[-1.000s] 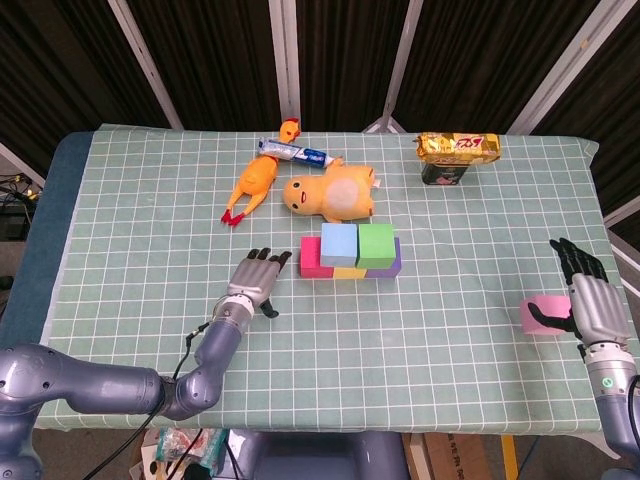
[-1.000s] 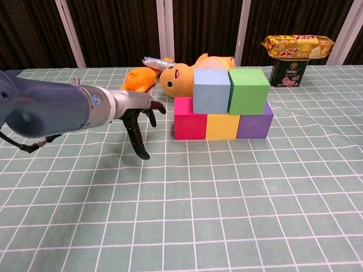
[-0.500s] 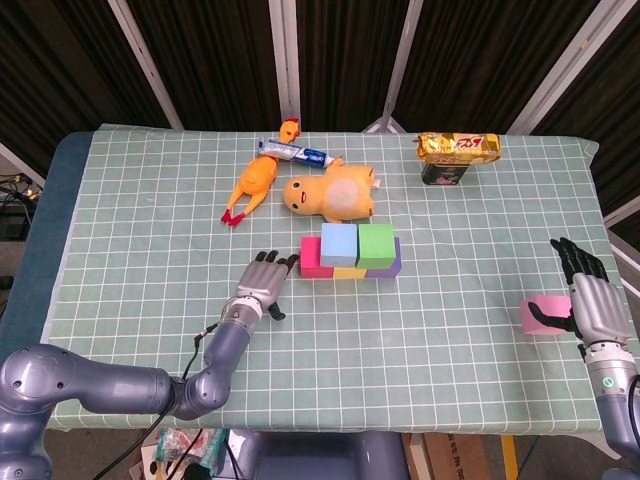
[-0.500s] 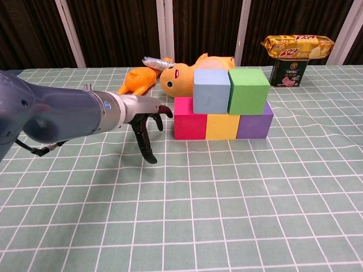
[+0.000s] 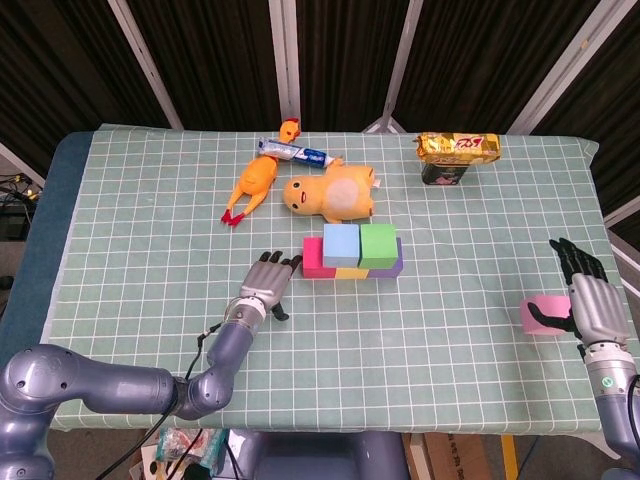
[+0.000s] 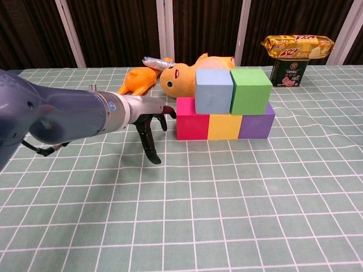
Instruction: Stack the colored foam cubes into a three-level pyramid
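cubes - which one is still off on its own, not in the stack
The pink cube, lying near the table's right edge against the right hand. The magenta, yellow, purple, blue and green cubes are all together in the two-level stack at the table's middle.

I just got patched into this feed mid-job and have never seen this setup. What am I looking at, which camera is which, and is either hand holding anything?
It is a two-armed robot with human-like hands at a table with a green checked cloth. One picture looks down from its head, the other looks out from its chest, low and close.

In the middle stand five foam cubes: a red, yellow and purple cube in a row, with a blue and green cube on top.

The left hand holds nothing; its fingers reach to the red cube's side. The right hand, seen only from the head, is beside a pink cube; a grip is unclear.

Behind are a plush duck, rubber chicken, tube and snack pack.
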### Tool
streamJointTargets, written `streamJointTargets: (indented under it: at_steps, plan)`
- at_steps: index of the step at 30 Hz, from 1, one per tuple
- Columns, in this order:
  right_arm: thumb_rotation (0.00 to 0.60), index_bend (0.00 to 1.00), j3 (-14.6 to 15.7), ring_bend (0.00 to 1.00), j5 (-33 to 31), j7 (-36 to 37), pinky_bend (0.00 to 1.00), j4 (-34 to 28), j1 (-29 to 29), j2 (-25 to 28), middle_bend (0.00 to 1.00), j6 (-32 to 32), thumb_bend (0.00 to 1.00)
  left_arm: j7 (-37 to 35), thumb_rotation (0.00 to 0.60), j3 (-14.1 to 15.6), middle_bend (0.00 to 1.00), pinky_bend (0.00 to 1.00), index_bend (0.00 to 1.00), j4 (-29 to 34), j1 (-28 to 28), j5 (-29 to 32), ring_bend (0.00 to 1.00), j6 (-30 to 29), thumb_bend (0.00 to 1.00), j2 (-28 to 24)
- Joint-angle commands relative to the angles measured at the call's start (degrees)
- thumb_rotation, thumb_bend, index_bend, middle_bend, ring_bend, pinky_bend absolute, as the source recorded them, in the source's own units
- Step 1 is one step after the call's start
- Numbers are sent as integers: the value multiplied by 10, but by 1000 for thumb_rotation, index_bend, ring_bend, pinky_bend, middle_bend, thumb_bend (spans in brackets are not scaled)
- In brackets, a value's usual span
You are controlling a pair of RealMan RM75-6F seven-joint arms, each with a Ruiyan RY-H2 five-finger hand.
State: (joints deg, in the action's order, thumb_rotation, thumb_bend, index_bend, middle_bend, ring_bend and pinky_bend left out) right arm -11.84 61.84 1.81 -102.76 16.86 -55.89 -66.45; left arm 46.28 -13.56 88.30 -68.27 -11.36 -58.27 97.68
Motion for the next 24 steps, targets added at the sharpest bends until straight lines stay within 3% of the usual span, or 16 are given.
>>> streamJointTargets:
  at_steps: [1, 14, 24]
  plan:
    - [600, 0, 0, 0, 0, 0, 0, 0, 0, 0, 0, 0, 298, 0, 600, 0, 156, 42, 3, 0, 0, 1, 18, 1, 160, 1]
    - [600, 0, 0, 0, 1, 2, 0, -1, 0, 2, 0, 0, 298, 3, 600, 2, 157, 43, 3, 27, 9, 0, 18, -13, 160, -27]
    - [600, 0, 1, 0, 5, -4, 0, -4, 0, 1, 0, -3, 299, -50, 600, 6, 157, 43, 4, 153, 64, -89, 18, -67, 160, -127]
